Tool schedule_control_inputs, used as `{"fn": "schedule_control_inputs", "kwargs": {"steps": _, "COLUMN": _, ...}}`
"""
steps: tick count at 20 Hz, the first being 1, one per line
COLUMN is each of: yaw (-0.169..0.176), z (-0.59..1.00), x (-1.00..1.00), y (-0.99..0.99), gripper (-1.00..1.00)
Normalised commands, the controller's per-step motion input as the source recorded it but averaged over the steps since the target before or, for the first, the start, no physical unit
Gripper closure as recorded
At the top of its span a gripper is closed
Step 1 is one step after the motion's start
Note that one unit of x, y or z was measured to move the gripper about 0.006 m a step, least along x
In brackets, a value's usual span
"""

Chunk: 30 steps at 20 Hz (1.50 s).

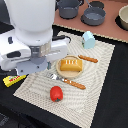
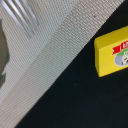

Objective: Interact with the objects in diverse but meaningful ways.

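Note:
The yellow butter packet (image 1: 12, 80) lies on the black table just off the woven placemat (image 1: 95, 85), at the exterior view's left. In the wrist view the butter packet (image 2: 112, 50) shows beside the mat's edge. My gripper (image 1: 36, 69) hangs over that corner of the mat, close to the packet; a dark finger shows below the white arm. The bread loaf (image 1: 70, 65) rests on the tan plate (image 1: 61, 72). A red tomato (image 1: 56, 93) sits on the mat nearer the front. The pale carton (image 1: 88, 39) stands at the mat's far edge.
A wooden-handled fork (image 1: 67, 81) lies beside the plate, its tines (image 2: 22, 17) in the wrist view. A knife (image 1: 88, 58) lies past the plate. Dark pans (image 1: 93, 15) and a pot (image 1: 67, 7) stand on the far counter, with a bowl (image 1: 123, 17) at the right.

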Motion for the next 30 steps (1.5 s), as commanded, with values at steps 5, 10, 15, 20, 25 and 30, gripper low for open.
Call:
{"fn": "schedule_control_inputs", "kwargs": {"steps": 5, "yaw": 0.168, "z": 0.0, "x": -0.72, "y": 0.1, "gripper": -1.0}}
{"fn": "schedule_control_inputs", "kwargs": {"steps": 10, "yaw": 0.131, "z": 0.0, "x": -0.78, "y": 0.05, "gripper": -1.0}}
{"fn": "schedule_control_inputs", "kwargs": {"steps": 15, "yaw": 0.006, "z": -0.02, "x": -0.94, "y": -0.07, "gripper": -1.0}}
{"fn": "schedule_control_inputs", "kwargs": {"steps": 20, "yaw": 0.036, "z": -0.1, "x": -0.97, "y": -0.06, "gripper": -1.0}}
{"fn": "schedule_control_inputs", "kwargs": {"steps": 25, "yaw": 0.122, "z": -0.15, "x": -0.83, "y": 0.01, "gripper": -1.0}}
{"fn": "schedule_control_inputs", "kwargs": {"steps": 30, "yaw": 0.207, "z": -0.1, "x": -0.57, "y": 0.07, "gripper": -1.0}}
